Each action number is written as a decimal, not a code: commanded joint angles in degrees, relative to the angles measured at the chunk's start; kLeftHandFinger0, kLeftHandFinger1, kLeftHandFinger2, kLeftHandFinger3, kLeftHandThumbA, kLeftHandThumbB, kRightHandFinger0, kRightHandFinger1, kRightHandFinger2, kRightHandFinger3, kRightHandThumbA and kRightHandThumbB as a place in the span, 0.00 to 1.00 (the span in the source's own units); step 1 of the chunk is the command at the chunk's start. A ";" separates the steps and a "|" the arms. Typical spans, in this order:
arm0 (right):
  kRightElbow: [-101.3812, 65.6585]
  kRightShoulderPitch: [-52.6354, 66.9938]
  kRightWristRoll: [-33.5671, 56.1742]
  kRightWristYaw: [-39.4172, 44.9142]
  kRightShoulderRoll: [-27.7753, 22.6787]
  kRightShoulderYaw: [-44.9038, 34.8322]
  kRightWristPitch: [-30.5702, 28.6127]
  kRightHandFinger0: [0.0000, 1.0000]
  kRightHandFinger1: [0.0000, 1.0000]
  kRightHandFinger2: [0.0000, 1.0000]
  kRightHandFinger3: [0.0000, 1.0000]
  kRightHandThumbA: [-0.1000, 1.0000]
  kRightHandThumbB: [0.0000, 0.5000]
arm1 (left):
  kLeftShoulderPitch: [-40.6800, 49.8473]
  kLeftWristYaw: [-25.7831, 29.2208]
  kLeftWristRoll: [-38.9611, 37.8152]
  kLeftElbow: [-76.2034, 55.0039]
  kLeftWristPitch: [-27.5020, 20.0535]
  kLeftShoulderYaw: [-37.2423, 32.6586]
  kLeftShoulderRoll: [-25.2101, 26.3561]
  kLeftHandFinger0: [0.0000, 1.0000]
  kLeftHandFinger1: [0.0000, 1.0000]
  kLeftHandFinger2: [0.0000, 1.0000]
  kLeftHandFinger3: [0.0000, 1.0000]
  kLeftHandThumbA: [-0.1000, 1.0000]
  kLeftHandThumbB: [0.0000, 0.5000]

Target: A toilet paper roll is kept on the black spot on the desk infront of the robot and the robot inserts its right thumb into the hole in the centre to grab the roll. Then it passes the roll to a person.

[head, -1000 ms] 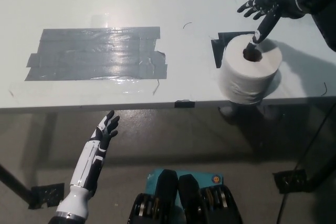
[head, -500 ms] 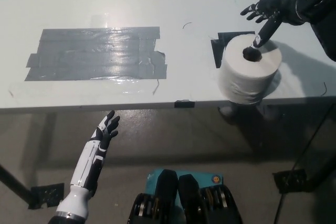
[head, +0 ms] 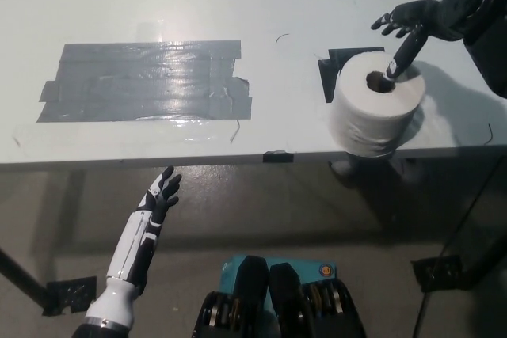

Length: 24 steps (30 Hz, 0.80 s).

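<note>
A white toilet paper roll (head: 375,112) stands upright on a black tape spot (head: 332,69) near the desk's front right. My black right hand (head: 411,24) hovers just above and behind the roll, open, fingers spread. Its thumb points down at the rim of the roll's centre hole (head: 379,81), the tip touching the right edge of the hole. My white left hand (head: 159,196) rests open below the desk's front edge at the lower left, holding nothing.
A large patch of grey tape (head: 146,81) lies on the white desk (head: 238,5) at the left. The desk's front edge runs across the middle of the picture; the roll stands close to it. Dark floor and desk legs show below.
My right hand has drifted right and slightly down; the thumb tip has moved from the far rim of the hole to its right rim. The roll and the left hand have stayed put.
</note>
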 commanded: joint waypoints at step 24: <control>5.23 -1.40 -5.68 -3.69 5.09 2.46 -1.51 1.00 1.00 1.00 1.00 0.94 0.54 | -1.90 -0.67 0.34 -2.53 0.59 -0.64 0.32 1.00 1.00 1.00 1.00 1.00 0.21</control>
